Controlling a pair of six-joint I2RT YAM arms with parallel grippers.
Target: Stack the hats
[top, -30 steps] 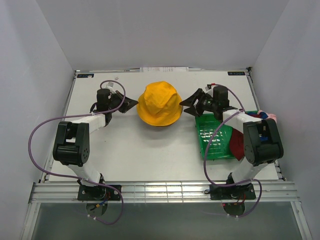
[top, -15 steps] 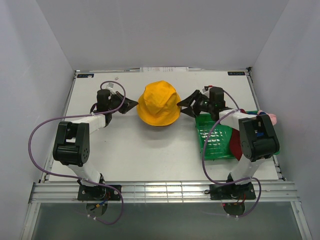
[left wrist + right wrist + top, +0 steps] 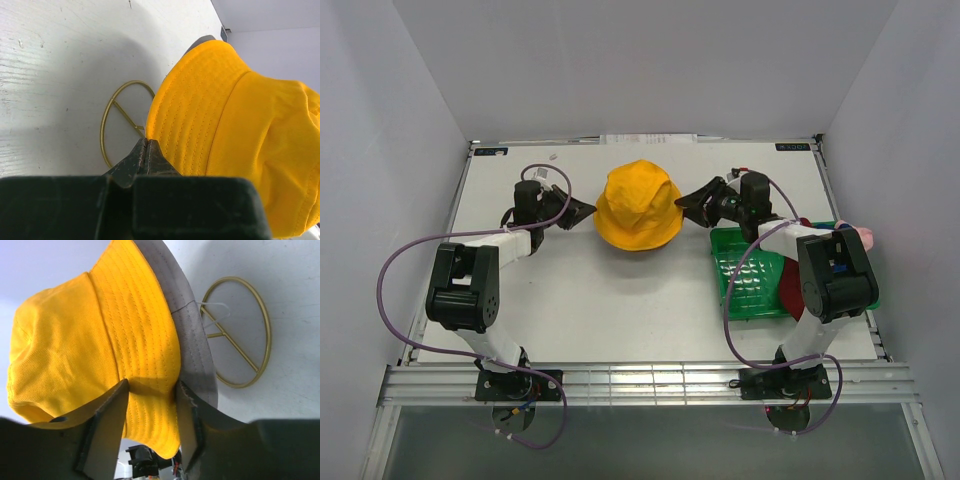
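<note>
A yellow hat [image 3: 638,207] sits on a gold wire stand at the table's centre back. In the right wrist view a grey hat brim [image 3: 192,340] shows under the yellow hat [image 3: 85,340]. My left gripper [image 3: 586,209] is shut, its tip [image 3: 146,142] at the yellow hat's left brim edge [image 3: 190,115]; I see no cloth between the jaws. My right gripper [image 3: 688,204] is open, its jaws [image 3: 152,385] either side of the yellow brim on the right. A dark red hat [image 3: 793,285] and a pink hat [image 3: 861,234] lie at the green tray.
The green plastic tray [image 3: 748,275] stands at the right, under my right arm. The stand's gold ring base rests on the white table, seen in the left wrist view [image 3: 106,125] and the right wrist view [image 3: 267,335]. White walls enclose the table.
My right gripper has moved only slightly beside the yellow hat, and its jaws now straddle the brim. The left gripper has hardly moved.
</note>
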